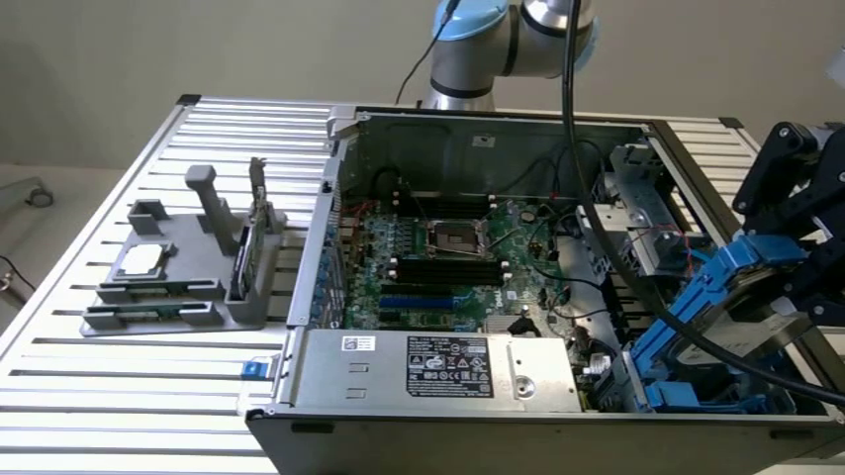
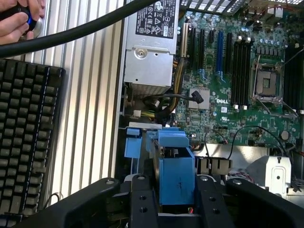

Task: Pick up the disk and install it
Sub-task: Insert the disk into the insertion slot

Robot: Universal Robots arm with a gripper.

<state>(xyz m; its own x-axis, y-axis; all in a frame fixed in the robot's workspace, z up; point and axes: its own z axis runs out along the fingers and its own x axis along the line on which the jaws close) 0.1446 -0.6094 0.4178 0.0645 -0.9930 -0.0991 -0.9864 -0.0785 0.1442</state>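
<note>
The pick-up looks done. The tool point(image 1: 782, 259) is clamped on the disk point(image 1: 706, 302), its black fingers point(image 2: 142, 204) pressing the blue carrier bracket from either side. In the exterior view the disk hangs tilted at about four o'clock, inside the corner of the open computer case point(image 1: 336, 198), just above the drive bay point(image 1: 667, 391), where other blue plastic parts sit at about five o'clock. The motherboard point(image 1: 449, 247) lies at the centre and the power supply point(image 1: 436, 366) at six o'clock. The grey holder point(image 1: 172, 287) stands on the bench point(image 1: 133, 396) at nine o'clock, well apart from the tool. Installing is what remains: the disk is not yet seated, and I judge the task a little past halfway.
</note>
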